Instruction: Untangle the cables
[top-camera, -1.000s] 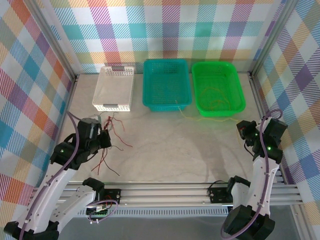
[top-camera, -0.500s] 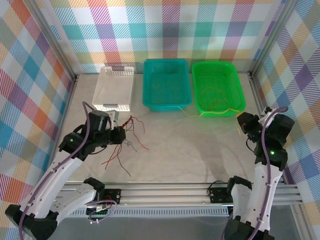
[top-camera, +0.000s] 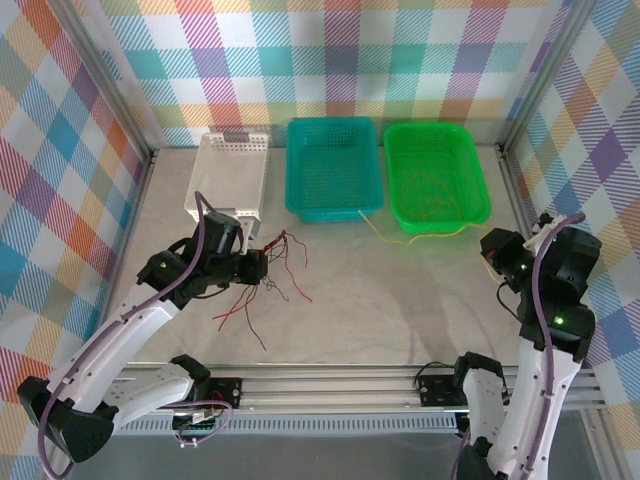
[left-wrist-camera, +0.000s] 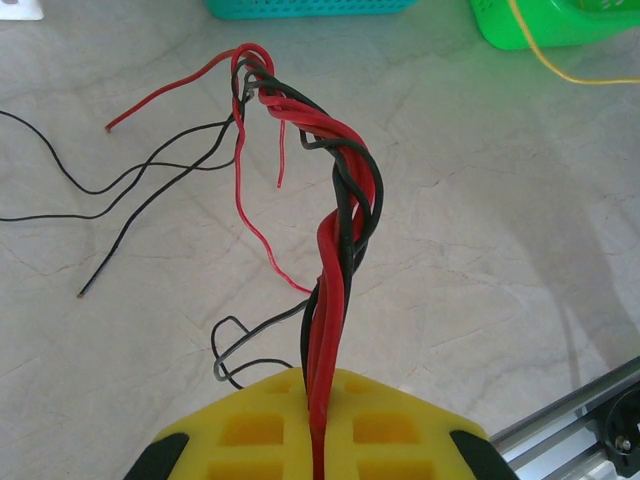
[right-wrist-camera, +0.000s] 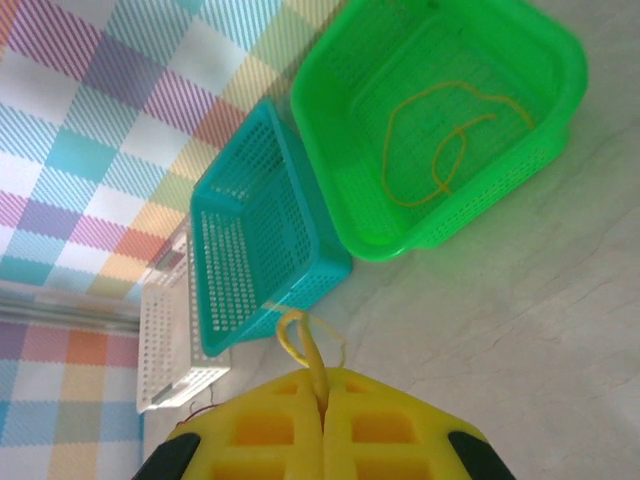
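Between the closed yellow pads (left-wrist-camera: 250, 432) of the left gripper (left-wrist-camera: 318, 430), a bundle of red and black cables (left-wrist-camera: 340, 230) is clamped. Beyond the pads the bundle is wound into a tight twist, and its loose ends are fanned out over the table (left-wrist-camera: 480, 250), in front of the teal basket (top-camera: 333, 207) and a little to its left. A yellow cable (right-wrist-camera: 303, 345) is pinched in the right gripper (right-wrist-camera: 322, 395), whose pads are likewise pressed together, well to the right of the teal basket. This cable is trailed across the table to that basket's front right corner. A yellow loop (right-wrist-camera: 450, 140) is coiled in the green basket (right-wrist-camera: 400, 235), just right of the teal one. A white basket (top-camera: 228, 212) is set just to its left.
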